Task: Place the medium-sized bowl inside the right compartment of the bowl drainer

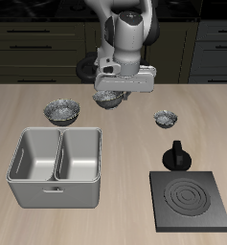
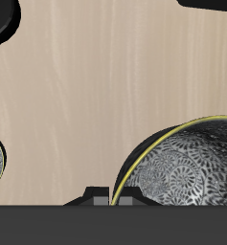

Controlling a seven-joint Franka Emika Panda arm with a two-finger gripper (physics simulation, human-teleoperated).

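stovetop plate (image 1: 190, 199) sits nearest, beside the bowl drainer (image 1: 56, 165). behind the drainer, the medium-sized bowl (image 1: 108, 99) hangs just off the bench (image 1: 124, 144), pinched by its rim in the claw (image 1: 113, 94). stiff, glossy, likely slippery; rim grip suits.

My desk (image 1: 206, 120) is a pale wood surface with a fine light grain running across it, evenly lit, with only soft shadows. Behind its far edge stands a row of dark cabinets (image 1: 38, 43), nearly black, with drawer fronts and thin black horizontal handles (image 1: 29, 45). A dark countertop strip (image 1: 48, 5) runs along above them. The cabinets fill the whole far side; no wall, window or floor shows. From my own close view the same pale grain (image 2: 96, 96) fills most of what I see.
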